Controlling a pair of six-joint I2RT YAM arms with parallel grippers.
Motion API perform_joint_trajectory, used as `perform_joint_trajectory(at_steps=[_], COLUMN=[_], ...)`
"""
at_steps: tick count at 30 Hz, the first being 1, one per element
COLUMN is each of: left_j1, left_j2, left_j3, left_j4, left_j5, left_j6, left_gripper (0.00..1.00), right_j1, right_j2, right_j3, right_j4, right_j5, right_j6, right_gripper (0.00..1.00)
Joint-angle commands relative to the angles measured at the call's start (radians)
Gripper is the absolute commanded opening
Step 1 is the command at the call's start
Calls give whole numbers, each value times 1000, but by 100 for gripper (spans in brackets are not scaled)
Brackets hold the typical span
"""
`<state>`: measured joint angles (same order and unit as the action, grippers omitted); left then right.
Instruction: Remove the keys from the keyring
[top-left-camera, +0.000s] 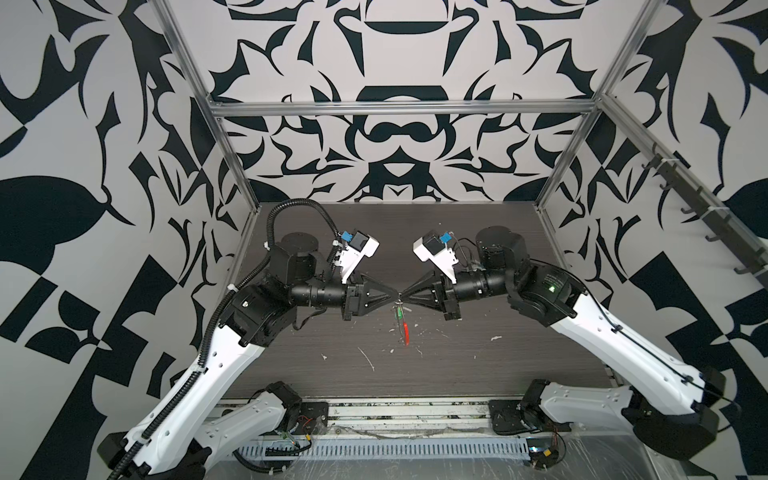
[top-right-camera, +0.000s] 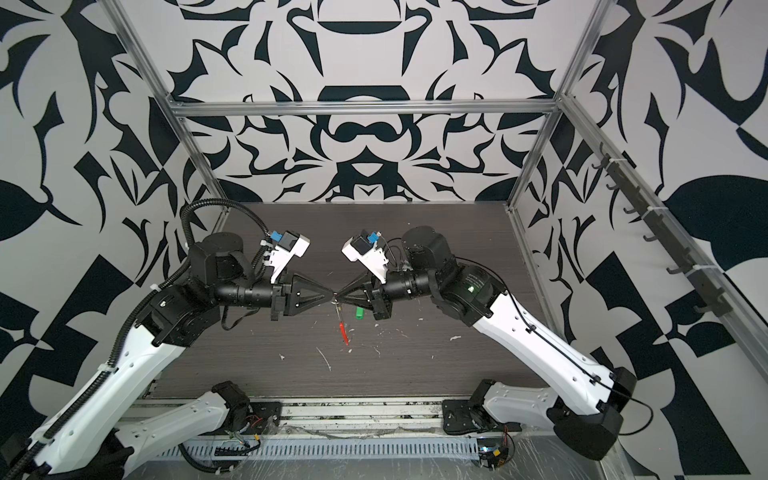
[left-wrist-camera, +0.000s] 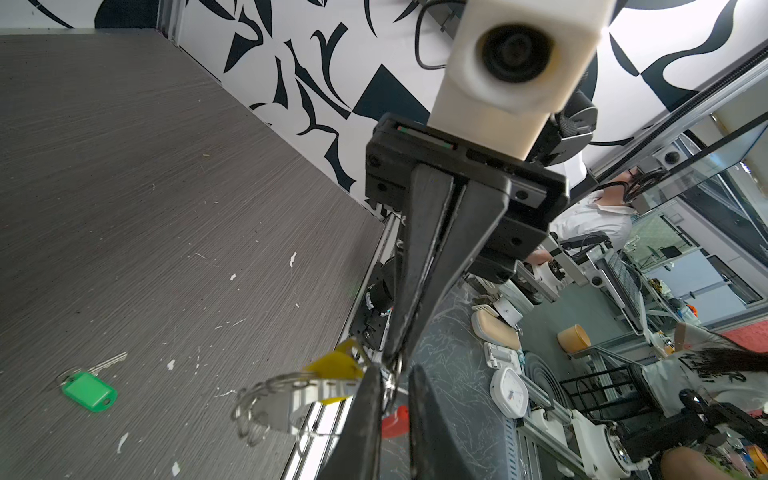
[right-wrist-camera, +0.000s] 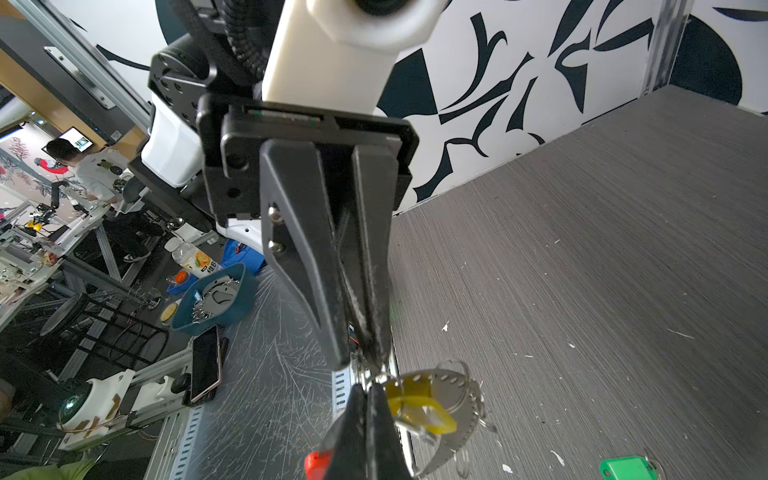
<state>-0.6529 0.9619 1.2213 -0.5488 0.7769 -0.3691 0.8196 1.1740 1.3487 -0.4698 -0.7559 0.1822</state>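
Roughly half done: green off, yellow left to free.
Pinches the keyring (top-left-camera: 400, 309) in mid-air with the left gripper (top-left-camera: 392, 296), narrowed almost fully onto its wire; carries the yellow key (left-wrist-camera: 332, 368) threaded beside the grip, red sleeve (top-left-camera: 406, 334) dangling over the table (top-left-camera: 291, 353); clamps tip to tip with the right gripper (top-left-camera: 405, 293), pressed tight on the ring; leaves the green key (top-right-camera: 358, 313) loose on the tabletop, apart from the ring.

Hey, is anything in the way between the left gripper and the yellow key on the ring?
Nothing visible. The left gripper has its tips right beside the yellow key, with the right gripper pinching the keyring from the opposite side. The green key lies apart on the table.
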Motion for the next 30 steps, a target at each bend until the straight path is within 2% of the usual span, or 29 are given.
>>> perform_joint_trajectory(at_steps=[1,4,12,17,18,21,23,25,30], left_j1=[-1,-2,-4,-4,-4,-4,-4,-4,-4], left_j2=[6,7,-1,-29,-43,-96,-131,-162,-197], left_j3=[21,20,8,-19,-34,-94,-140,-189,-250], left_j4=[-24,-24,0,53,79,182,272,370,501], left_j5=[17,12,-14,-59,-72,-110,-119,-125,-133], left_j6=[13,15,11,10,8,-7,-21,-44,-66], left_gripper=[17,16,1,0,0,0,0,0,0], right_j1=[-4,-4,-3,-3,-3,-2,-1,1,5], right_j2=[-4,-3,1,-9,-18,-57,-85,-116,-151], right_j3=[48,47,39,19,9,-40,-84,-132,-207], right_j4=[70,84,130,168,182,265,338,420,575], right_j5=[-14,-20,-37,-32,-23,3,26,60,87], right_j6=[13,24,60,72,74,89,107,129,187], right_gripper=[0,0,0,0,3,23,32,36,39])
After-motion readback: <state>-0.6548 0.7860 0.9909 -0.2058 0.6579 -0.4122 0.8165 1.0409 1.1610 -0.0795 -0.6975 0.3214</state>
